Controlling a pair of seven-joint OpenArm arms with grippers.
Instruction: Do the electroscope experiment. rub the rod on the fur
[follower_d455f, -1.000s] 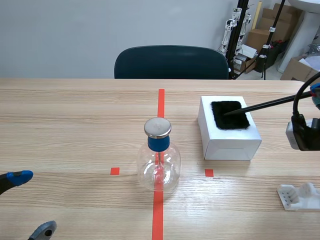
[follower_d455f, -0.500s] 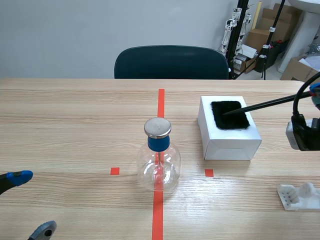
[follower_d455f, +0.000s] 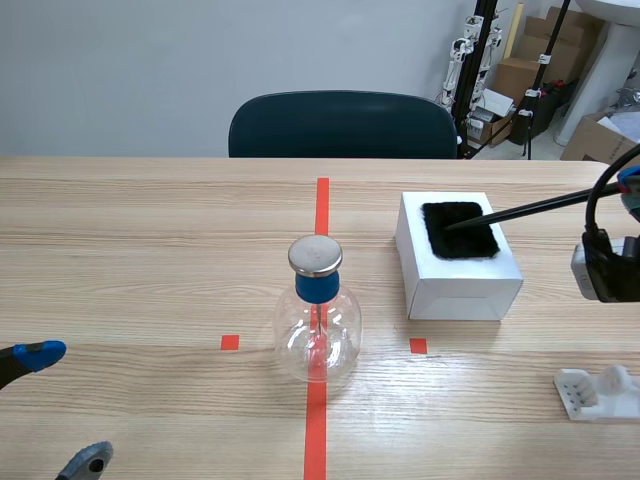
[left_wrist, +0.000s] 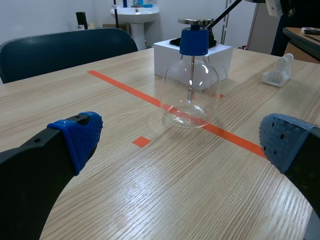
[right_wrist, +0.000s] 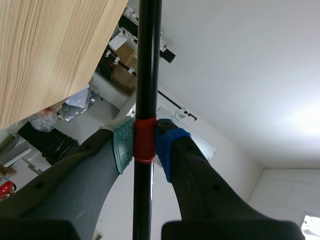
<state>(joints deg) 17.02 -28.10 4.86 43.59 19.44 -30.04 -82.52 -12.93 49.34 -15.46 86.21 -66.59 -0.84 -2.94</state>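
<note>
The right tool (right_wrist: 144, 142) is closed on a black rod (right_wrist: 149, 60), its grey-green and blue pads pressing from either side on a red band (right_wrist: 145, 141) around the shaft. In the scene view the rod (follower_d455f: 525, 210) slants in from the right edge of the frame, and its tip lies on the black fur (follower_d455f: 460, 230) (a flat patch on top of a white box (follower_d455f: 460, 278)) right of centre on the tabletop (follower_d455f: 150, 240). The electroscope (follower_d455f: 318, 325), a clear round flask with a blue collar (follower_d455f: 317, 286) and a metal cap (follower_d455f: 315, 256), stands on the orange-red tape line at the middle, well apart from the box. The left tool (left_wrist: 181, 144) is spread wide and holds nothing, low at the lower left of the scene. A small white stand (follower_d455f: 600, 392) lies at the lower right. A dark chair (follower_d455f: 343, 125) sits behind the tabletop.
</note>
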